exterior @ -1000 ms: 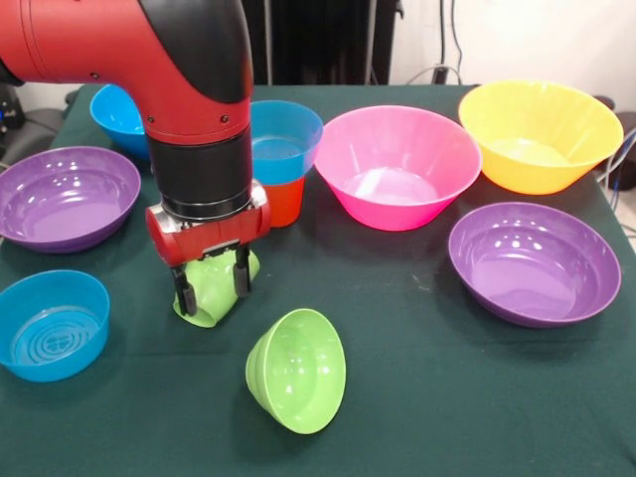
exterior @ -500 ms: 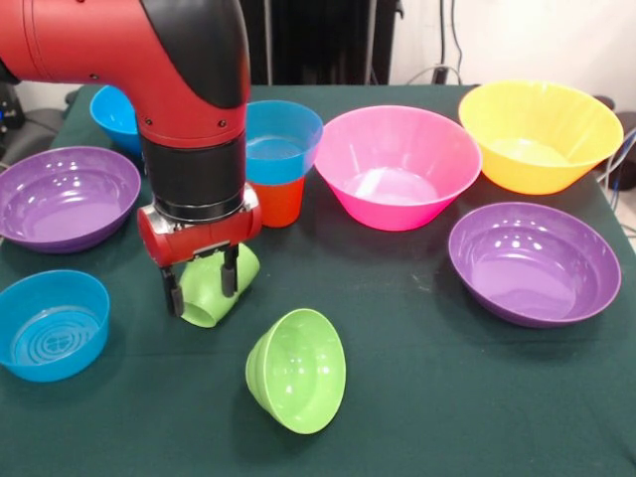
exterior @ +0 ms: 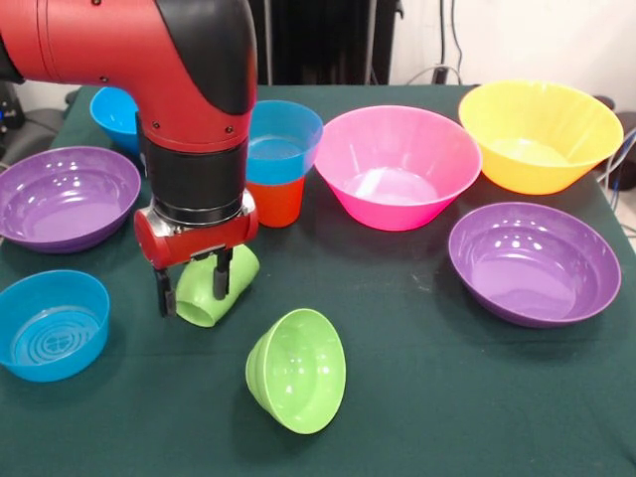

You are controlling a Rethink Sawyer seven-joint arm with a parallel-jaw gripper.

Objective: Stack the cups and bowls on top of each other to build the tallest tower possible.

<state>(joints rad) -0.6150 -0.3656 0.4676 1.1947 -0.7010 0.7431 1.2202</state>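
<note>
Now the claw hangs open astride the lime green cup, tipped on the desk near the small green bowl (light, slick plastic); grip across its smooth wall.

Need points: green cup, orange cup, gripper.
green cup (exterior: 211,290), front view, on its side wall.
orange cup (exterior: 277,201), front view, on its wall below the blue bowl.
gripper (exterior: 192,282), front view, midway between its fingertips.

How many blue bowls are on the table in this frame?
3. One blue bowl sits at the table's near left edge, one at the far left, partly behind the arm, and one sits on the orange cup. The arm may hide more.
</note>
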